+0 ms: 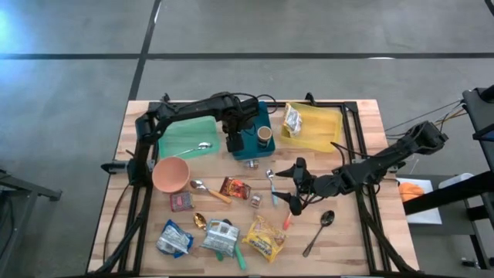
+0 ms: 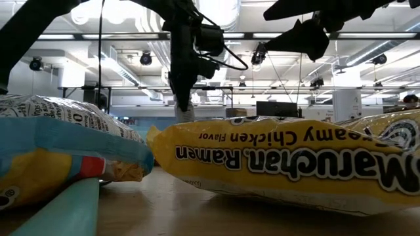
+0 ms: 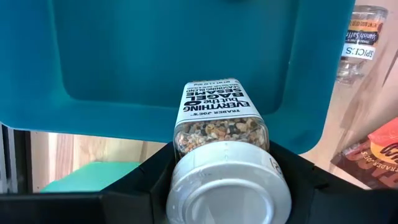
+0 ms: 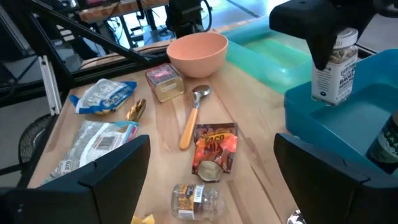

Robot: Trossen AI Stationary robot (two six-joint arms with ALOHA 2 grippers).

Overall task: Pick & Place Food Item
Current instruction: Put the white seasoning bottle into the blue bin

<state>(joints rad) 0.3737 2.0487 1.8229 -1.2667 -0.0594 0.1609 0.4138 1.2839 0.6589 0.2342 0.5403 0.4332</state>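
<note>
1. A pale wooden table [image 1: 363,123] stands on a grey concrete floor crossed by dark lines; the low view shows a hall with ceiling lights behind it.
2. Three trays lie across the upper middle of the high view: green tray [image 1: 185,133], teal tray [image 1: 255,150], yellow tray [image 1: 320,127].
3. A pink bowl [image 1: 171,174], packets and spoons are scattered in the lower half of the high view; a yellow ramen packet [image 2: 295,160] fills the low view.
4. The left gripper [image 1: 234,144] clamps the seasoning jar [image 3: 221,134] over the teal tray, at upper centre.
5. The jar is clear glass, with speckled seeds, a white label and a white lid.
6. The right gripper [image 1: 297,185], centre-right, stands wide and empty.
</note>
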